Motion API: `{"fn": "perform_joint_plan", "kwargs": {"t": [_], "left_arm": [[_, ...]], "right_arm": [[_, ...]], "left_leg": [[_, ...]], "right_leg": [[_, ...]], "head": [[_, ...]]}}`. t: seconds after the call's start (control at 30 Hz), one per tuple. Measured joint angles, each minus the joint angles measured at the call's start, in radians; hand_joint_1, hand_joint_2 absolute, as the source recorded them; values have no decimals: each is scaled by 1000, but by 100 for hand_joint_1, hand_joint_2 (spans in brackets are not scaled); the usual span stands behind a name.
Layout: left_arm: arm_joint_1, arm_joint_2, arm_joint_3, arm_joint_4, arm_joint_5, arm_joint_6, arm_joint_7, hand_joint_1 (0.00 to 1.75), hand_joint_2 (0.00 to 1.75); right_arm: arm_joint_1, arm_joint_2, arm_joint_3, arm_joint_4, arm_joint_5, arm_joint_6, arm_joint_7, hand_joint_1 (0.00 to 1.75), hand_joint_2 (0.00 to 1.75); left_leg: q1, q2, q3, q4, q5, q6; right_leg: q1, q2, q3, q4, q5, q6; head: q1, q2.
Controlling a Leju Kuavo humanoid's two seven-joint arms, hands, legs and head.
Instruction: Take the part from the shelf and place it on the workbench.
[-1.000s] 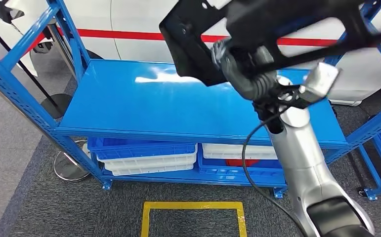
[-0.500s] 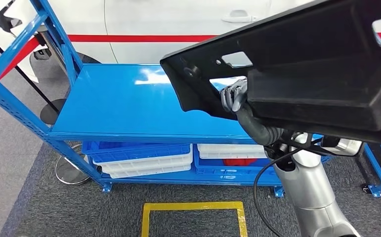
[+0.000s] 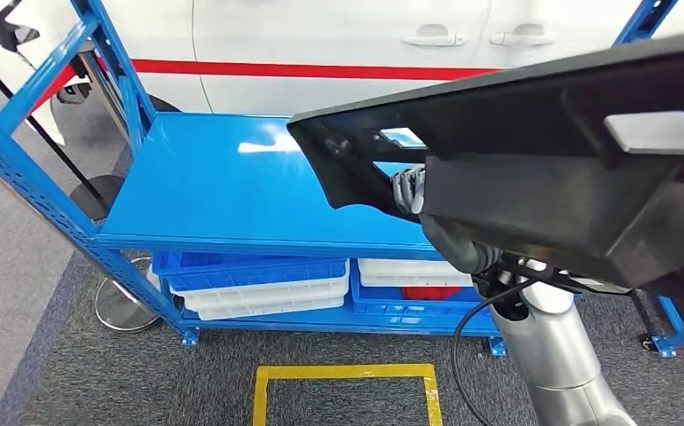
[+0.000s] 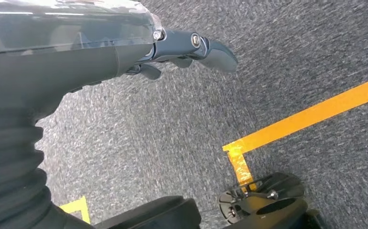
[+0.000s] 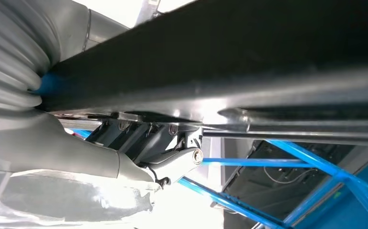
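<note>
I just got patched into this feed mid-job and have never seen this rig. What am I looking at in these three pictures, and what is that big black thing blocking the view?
This is a humanoid robot with silver arms and many-fingered hands. The wide picture is from its head, looking forward and down. The big black part is the piece it is fetching: its right hand grips it from below and holds it above the blue shelf, whose top deck is bare where it shows. Blue and white bins sit on the lower level, a white car stands behind, and a yellow floor marking lies in front.

The other two pictures come from wrist cameras and are turned. The right wrist view shows the right hand against the part's underside. The left wrist view shows the left hand hanging over grey carpet, holding nothing, fingers stretched out.
</note>
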Motion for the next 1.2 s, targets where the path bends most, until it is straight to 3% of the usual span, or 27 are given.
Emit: {"fn": "perform_joint_plan", "kwargs": {"t": [0.07,0.1,0.13,0.17,0.23,0.3,0.4,0.47,0.57,0.6,0.63,0.67,0.77,0.83,0.93,1.0,1.07,1.1,1.13,1.17,1.2], "left_arm": [[-5,0,-2,0,-2,-3,-2,0,175],[-7,0,-1,0,6,-2,-6,0,175],[-9,0,1,0,20,-2,-12,0,175],[-11,0,4,0,34,-1,-16,0,175],[-13,0,13,0,54,5,-15,0,175],[-13,1,23,0,65,12,-3,0,175],[-6,2,39,0,74,9,26,0,175],[-1,1,43,0,69,0,39,0,175],[0,-3,49,0,57,-12,46,0,175],[0,-5,50,0,53,-16,48,0,175],[0,-7,51,0,49,-19,49,0,175],[0,-8,52,0,47,-22,49,0,175],[3,-10,52,0,44,-24,49,0,175],[5,-13,52,0,44,-25,48,0,175],[7,-18,52,0,43,-26,48,0,175],[5,-21,53,0,43,-26,48,0,175],[3,-24,53,0,43,-27,48,0,175],[3,-25,53,0,43,-27,48,0,175],[4,-26,53,0,43,-27,48,0,175],[3,-26,53,0,44,-27,48,0,175],[3,-26,53,0,44,-27,47,0,175]], "right_arm": [[16,-1,2,1,10,-6,-3,175,175],[24,-2,4,2,12,-9,-4,175,175],[30,-3,6,4,12,-11,-2,175,175],[32,-4,8,5,7,-11,2,175,175],[33,-5,13,10,-13,-8,18,175,175],[32,-6,20,20,-45,-6,50,175,175],[34,-7,27,47,-85,-10,107,175,175],[37,-8,31,63,-95,-13,125,175,175],[46,-9,34,83,-98,-16,133,175,175],[50,-9,35,91,-99,-18,134,175,175],[52,-10,36,98,-98,-22,134,175,175],[54,-10,37,105,-98,-26,135,175,175],[55,-12,39,118,-91,-43,142,175,175],[55,-12,39,123,-80,-57,147,175,175],[56,-14,41,129,-73,-66,151,175,175],[56,-16,40,131,-72,-67,151,175,175],[57,-17,40,134,-72,-67,152,175,175],[59,-17,40,136,-71,-67,152,175,175],[60,-18,40,138,-71,-67,152,175,175],[61,-18,40,140,-70,-67,152,175,175],[61,-18,40,141,-70,-67,153,175,175]], "left_leg": [[0,0,-1,1,0,2],[0,0,-1,2,0,2],[0,0,-1,3,-1,2],[0,-1,-1,5,-2,0],[-1,-2,-2,12,-8,-7],[-4,-2,-5,18,-12,-17],[-5,-2,-7,19,-13,-33],[-4,-1,-21,57,-46,-42],[-2,0,-90,240,-154,-50],[-2,0,-106,290,-173,-51],[-2,0,-104,303,-174,-50],[-2,0,-81,272,-154,-47],[-5,0,37,63,-74,-31],[-12,-1,59,8,-61,-23],[-10,0,47,1,-36,-7],[-4,5,32,-8,-12,5],[-6,7,6,-7,7,9],[-6,7,-8,-5,15,9],[-6,7,-22,-1,23,8],[-6,8,-36,3,31,6],[-6,7,-49,8,37,4]], "right_leg": [[-3,0,-60,128,-56,7],[-5,-1,-80,168,-64,9],[-7,-1,-81,170,-52,11],[-9,-2,-62,130,-23,12],[-12,-4,5,-7,39,10],[-8,-3,43,-88,62,1],[-6,-3,41,-96,66,-17],[-10,-6,40,-101,73,-30],[-7,-13,31,-102,79,-41],[-5,-15,26,-101,82,-43],[-3,-16,23,-101,84,-44],[-2,-16,20,-100,87,-44],[2,-12,15,-99,98,-36],[1,-12,9,-99,109,-24],[0,-10,0,-98,113,-6],[-1,-6,-24,-42,53,3],[-4,-5,-63,84,-40,9],[-4,-5,-76,144,-69,12],[-5,-5,-75,178,-76,14],[-6,-5,-57,176,-63,15],[-7,-5,-19,136,-38,15]], "head": [[0,0],[0,0],[0,0],[0,0],[0,0],[0,0],[0,0],[0,0],[0,0],[0,0],[0,0],[0,0],[0,0],[0,0],[0,0],[0,0],[0,0],[0,0],[0,0],[0,0],[0,0]]}}
